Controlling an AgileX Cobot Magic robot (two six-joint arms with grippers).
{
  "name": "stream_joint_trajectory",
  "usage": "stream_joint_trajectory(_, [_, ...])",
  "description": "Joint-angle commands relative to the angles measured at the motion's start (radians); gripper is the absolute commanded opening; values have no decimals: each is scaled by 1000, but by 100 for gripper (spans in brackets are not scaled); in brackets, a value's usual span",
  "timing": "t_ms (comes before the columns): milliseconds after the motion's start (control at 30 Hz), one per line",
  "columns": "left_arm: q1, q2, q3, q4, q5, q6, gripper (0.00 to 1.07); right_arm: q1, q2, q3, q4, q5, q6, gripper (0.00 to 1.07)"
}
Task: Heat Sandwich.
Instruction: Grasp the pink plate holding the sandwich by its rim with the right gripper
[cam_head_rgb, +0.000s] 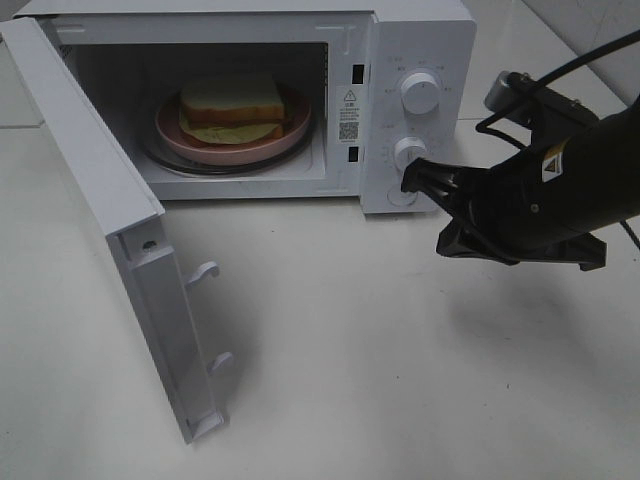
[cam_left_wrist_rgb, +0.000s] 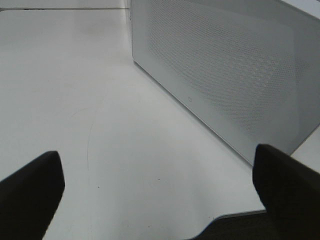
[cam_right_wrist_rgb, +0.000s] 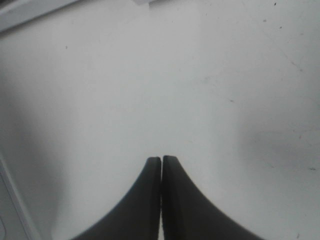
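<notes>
The sandwich (cam_head_rgb: 232, 100), white bread with a pale filling, lies on a round pink plate (cam_head_rgb: 250, 150) inside the white microwave (cam_head_rgb: 420, 40). The microwave door (cam_head_rgb: 90, 170) stands swung wide open to the left. My right gripper (cam_head_rgb: 408, 180) is shut and empty, its tips right at the lower part of the control panel, just below the lower knob (cam_head_rgb: 410, 152). In the right wrist view the shut right gripper (cam_right_wrist_rgb: 161, 160) faces a plain white surface. My left gripper (cam_left_wrist_rgb: 156, 165) is open and empty, pointing at the meshed door (cam_left_wrist_rgb: 235, 65). The left arm is out of the exterior view.
An upper knob (cam_head_rgb: 420, 92) sits above the lower one on the panel. Two latch hooks (cam_head_rgb: 205, 272) stick out from the open door's edge. The white table (cam_head_rgb: 400, 380) stretches in front of the microwave. A cable (cam_head_rgb: 600, 50) trails from the right arm.
</notes>
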Motion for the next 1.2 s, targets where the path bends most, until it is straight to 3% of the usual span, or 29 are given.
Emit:
stream_joint_trajectory(33, [5, -6, 2, -7, -14, -4, 97, -2, -18, -3, 133, 90, -282, 5])
stream_joint_trajectory(300, [5, -6, 2, -7, -14, -4, 97, -2, -18, -34, 187, 274, -609, 5])
stream_joint_trajectory(600, [5, -6, 2, -7, -14, -4, 97, -2, -18, -155, 99, 539, -991, 5])
stream_joint_trajectory(700, [5, -6, 2, -7, -14, -4, 97, -2, -18, -178, 83, 623, -1224, 5])
stream_joint_trajectory(900, [5, -6, 2, -7, -14, -4, 97, -2, -18, -180, 83, 626, -1699, 6])
stream_joint_trajectory(1067, [5, -6, 2, -7, -14, -4, 97, -2, -18, -180, 79, 617, -1897, 8])
stream_joint_trajectory(1167, [5, -6, 2, -7, -14, -4, 97, -2, -18, -180, 32, 603, -1927, 17])
stream_joint_trajectory(1200, [5, -6, 2, -7, -14, -4, 97, -2, -18, -181, -11, 595, -1911, 28])
